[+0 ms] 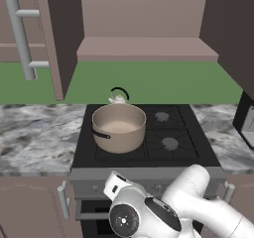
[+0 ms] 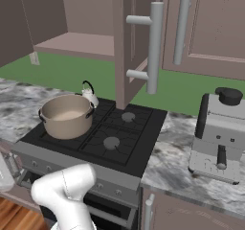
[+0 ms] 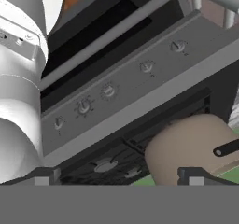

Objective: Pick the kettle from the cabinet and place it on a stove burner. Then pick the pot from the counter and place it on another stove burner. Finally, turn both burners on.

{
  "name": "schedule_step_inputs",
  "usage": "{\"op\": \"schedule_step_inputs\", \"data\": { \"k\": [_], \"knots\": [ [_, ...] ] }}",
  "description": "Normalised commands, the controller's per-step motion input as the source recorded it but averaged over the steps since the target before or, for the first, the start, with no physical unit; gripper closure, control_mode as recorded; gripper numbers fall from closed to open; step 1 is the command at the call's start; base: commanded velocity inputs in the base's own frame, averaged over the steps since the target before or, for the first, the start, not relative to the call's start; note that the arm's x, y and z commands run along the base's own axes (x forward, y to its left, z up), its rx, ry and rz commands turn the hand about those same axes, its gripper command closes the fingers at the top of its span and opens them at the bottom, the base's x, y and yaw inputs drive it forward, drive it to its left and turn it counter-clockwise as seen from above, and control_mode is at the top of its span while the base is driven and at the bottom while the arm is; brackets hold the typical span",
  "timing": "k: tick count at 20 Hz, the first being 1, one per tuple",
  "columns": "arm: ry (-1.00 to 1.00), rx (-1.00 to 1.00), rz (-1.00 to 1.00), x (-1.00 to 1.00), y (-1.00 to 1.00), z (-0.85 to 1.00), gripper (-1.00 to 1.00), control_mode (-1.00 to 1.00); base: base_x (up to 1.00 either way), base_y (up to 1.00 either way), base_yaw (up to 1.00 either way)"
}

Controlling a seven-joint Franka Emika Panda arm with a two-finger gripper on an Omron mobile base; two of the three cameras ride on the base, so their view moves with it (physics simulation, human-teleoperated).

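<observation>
One arm (image 1: 168, 212) folded low before the stove (image 1: 144, 155), hand apparently open.

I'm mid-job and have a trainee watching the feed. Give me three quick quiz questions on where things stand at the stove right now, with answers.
1. True or false: the pot is still on the counter.
2. Where is the kettle? A) on the cabinet shelf B) behind the pot on the cooktop's back left C) beside the coffee machine
3. In the hand view, which stove controls does the open gripper face?

Key
1. False: it sits on the front-left burner of the cooktop.
2. B; the cabinet shelf is bare.
3. The row of knobs on the stove's front panel, none touched yet.
</observation>
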Motion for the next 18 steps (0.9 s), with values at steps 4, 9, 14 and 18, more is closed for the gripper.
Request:
{"op": "schedule_step_inputs", "data": {
  "k": [4, 9, 14, 18],
  "knots": [
    [-0.15, -0.08, 0.00, 0.00, 0.00, -0.43, -1.00, -1.00, 0.00, 0.00, 0.00],
    [-0.06, -0.09, 0.00, 0.00, 0.00, -0.33, -1.00, -1.00, 0.00, 0.00, 0.00],
    [0.00, -0.05, 0.00, 0.00, 0.00, -0.24, -1.00, -1.00, 0.00, 0.00, 0.00],
    [0.00, -0.03, 0.00, 0.04, 0.00, -0.12, -1.00, -1.00, 0.00, 0.00, 0.00]
  ]
}}
